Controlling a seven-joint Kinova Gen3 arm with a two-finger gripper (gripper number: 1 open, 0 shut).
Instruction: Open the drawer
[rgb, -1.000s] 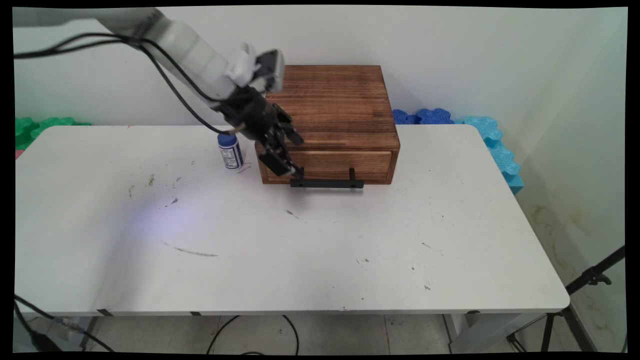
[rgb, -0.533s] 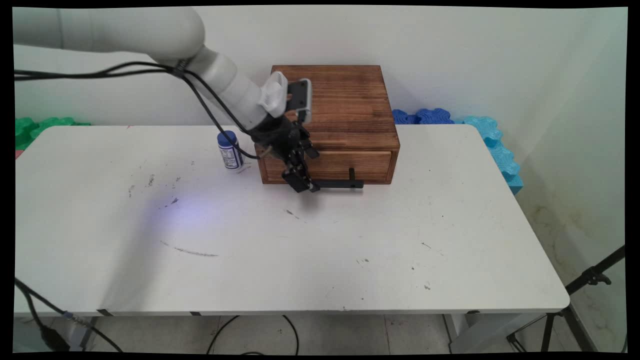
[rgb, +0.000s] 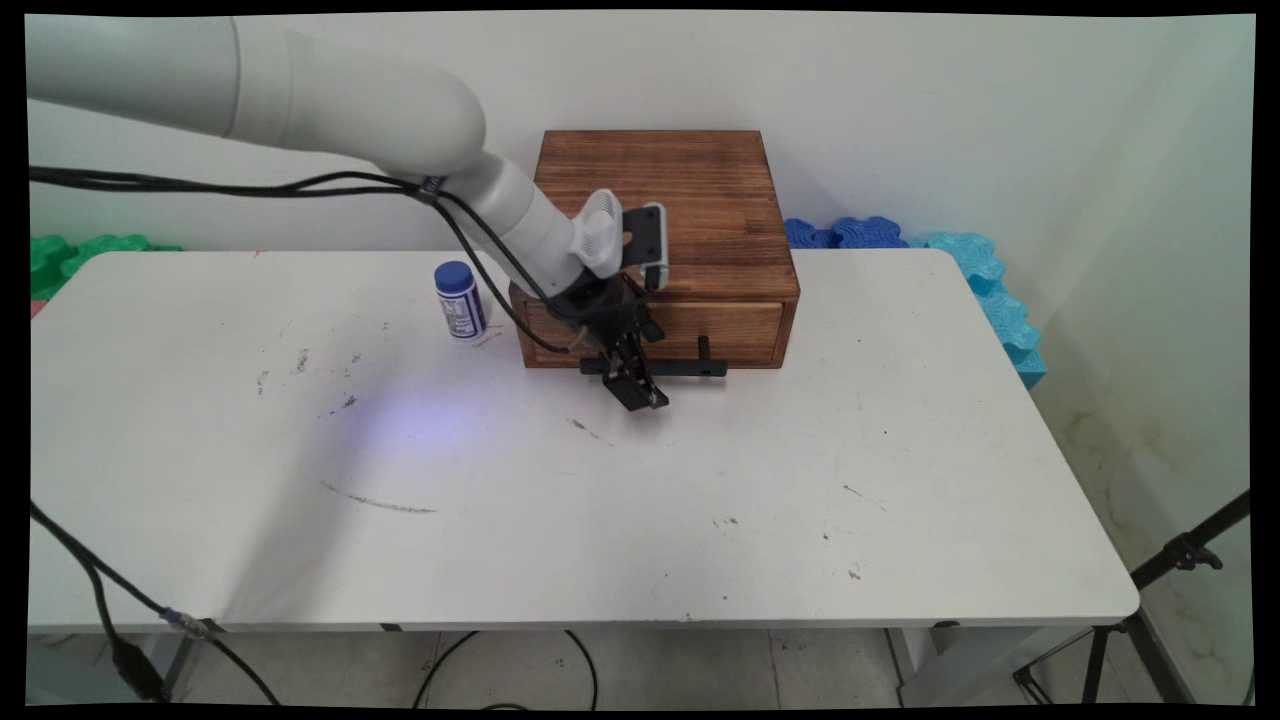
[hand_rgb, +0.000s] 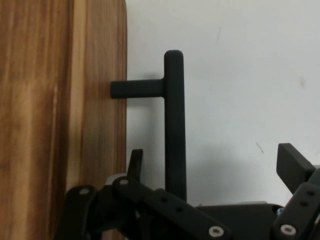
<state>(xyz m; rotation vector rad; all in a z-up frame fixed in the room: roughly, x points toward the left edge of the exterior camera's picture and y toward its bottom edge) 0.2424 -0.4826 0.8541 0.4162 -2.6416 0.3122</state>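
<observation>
A fixed camera looks down across the bench (rgb: 600, 520) toward the wall, while the hand camera sits close against the drawer handle (hand_rgb: 174, 125), shared by both.

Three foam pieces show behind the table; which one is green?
The green foam piece at the far left; the dark blue piece and light blue piece lie right of the wooden box.

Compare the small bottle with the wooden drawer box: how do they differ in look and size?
The bottle is small, white with a blue cap; the wooden drawer box is far larger and brown. The bottle is a round upright cylinder; the box is blocky and bears a black bar handle, where the end effector is. Both stand on the white table.
</observation>
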